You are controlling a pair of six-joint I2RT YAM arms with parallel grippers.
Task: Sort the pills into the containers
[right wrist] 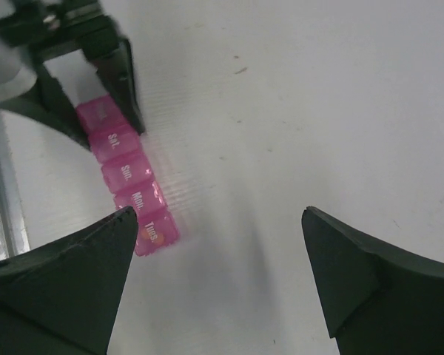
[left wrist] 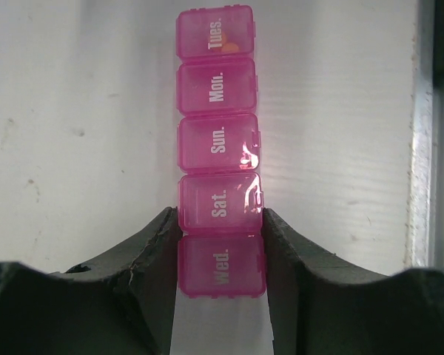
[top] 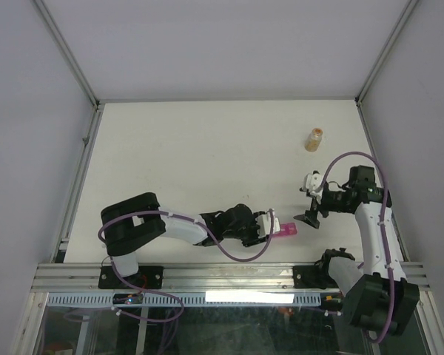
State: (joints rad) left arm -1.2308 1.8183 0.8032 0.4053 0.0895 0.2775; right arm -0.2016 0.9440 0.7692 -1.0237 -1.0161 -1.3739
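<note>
Containers (left wrist: 217, 140) clamped by low left hand (left wrist: 220, 222), right hand (right wrist: 218, 216) spread

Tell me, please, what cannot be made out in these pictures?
1. Top view: the amber bottle is too small to show its contents.
2. Top view: the containers are partly hidden by the left gripper; labels too small.
3. Left wrist view: tinted lids obscure most compartments' contents.
4. Right wrist view: the label nearest the left gripper is blurred.
</note>
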